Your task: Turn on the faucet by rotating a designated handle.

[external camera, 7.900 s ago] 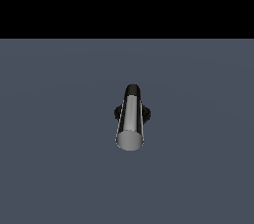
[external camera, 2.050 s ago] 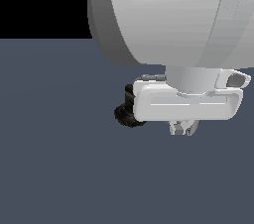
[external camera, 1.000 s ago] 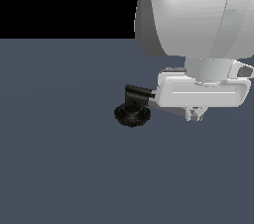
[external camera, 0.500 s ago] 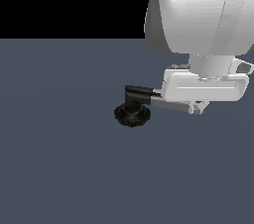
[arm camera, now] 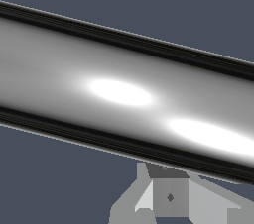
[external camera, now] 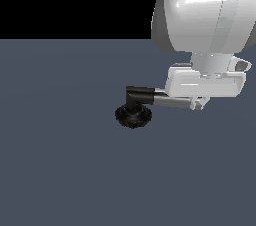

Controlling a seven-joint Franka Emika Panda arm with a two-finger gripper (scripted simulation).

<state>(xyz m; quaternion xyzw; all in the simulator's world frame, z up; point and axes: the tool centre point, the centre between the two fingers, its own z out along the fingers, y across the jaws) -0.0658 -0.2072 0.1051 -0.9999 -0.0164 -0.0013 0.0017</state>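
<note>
A: Entry, wrist view first. The handle fills the frame, a shiny silver-grey bar running across it at a slight tilt, with two bright highlights. One grey finger of the gripper shows just below the bar's lower edge. I see no second finger.

B: So is the tool spread, or pinching the bar?

A: Cannot tell. One finger is in view beside the bar; the other side is off frame or hidden. My judgement: it sits against the bar to push sideways rather than to grasp, since rotating the handle needs only a sideways push.

B: Exterior view, landmark the faucet?

A: The round black ribbed base rests on the grey floor. The black elbow rises from it, and the handle reaches out level toward the exterior view's right. The gripper hangs over the outer end of the handle, well away from the base; likely for leverage. Behind and above it, the white arm.

B: Counts?

A: One faucet, one handle, one arm, one gripper.
</note>
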